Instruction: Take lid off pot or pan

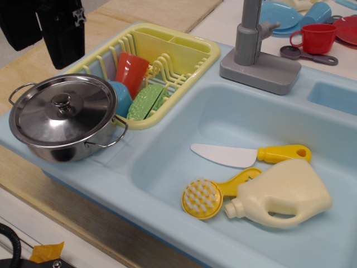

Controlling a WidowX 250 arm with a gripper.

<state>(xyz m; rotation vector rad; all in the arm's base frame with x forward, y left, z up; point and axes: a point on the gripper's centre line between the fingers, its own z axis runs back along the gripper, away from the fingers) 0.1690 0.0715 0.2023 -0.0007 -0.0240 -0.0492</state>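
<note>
Nothing's done yet: the lid [62, 110] sits on the pot [67, 146] at the sink's left corner, while the hand [47, 28] hangs above, holding nothing, its opening unclear to me

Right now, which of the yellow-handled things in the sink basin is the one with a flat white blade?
The toy knife: a white blade on a yellow handle, lying farther back in the sink. The other, the scrub brush, has a round bristled head and lies beside the cream jug.
</note>
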